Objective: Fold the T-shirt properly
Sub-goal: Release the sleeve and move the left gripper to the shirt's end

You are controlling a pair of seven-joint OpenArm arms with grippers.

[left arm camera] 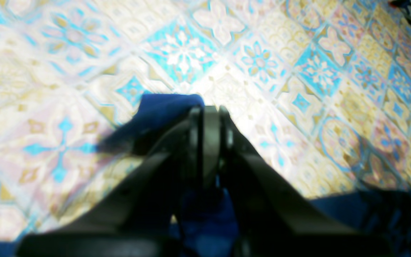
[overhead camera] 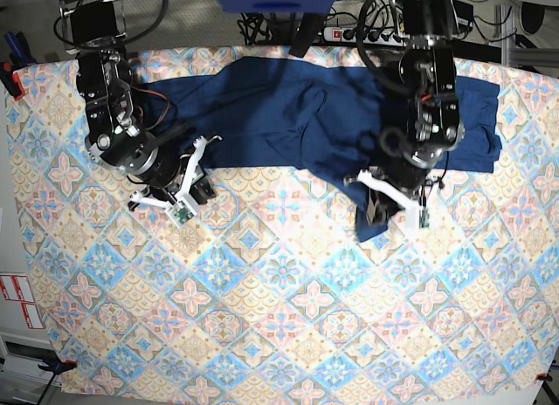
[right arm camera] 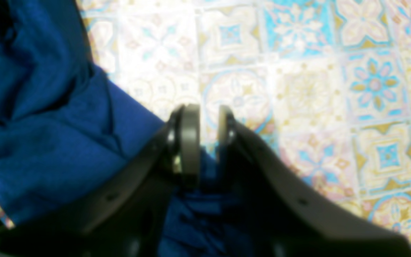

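No text or label can be read.

The T-shirt (overhead camera: 297, 117) is lying across the far part of the tabletop (overhead camera: 279, 318), with the right gripper (overhead camera: 194, 188) at its left edge and the left gripper (overhead camera: 384, 215) over its near flap.

**Occluded, cropped and blurred regions**

Both wrist views are soft; fabric texture and claw edges are smeared. In the left wrist view the left claw (left arm camera: 211, 117) covers the shirt (left arm camera: 166, 110) fold it pinches, and the shirt's lower portion is cut by the bottom edge. In the right wrist view the right claw (right arm camera: 203, 125) hides the cloth beneath it; contact between pads cannot be resolved. In the base view both arms mask shirt (overhead camera: 288, 108) sections, and the tabletop (overhead camera: 279, 335) runs off the frame.
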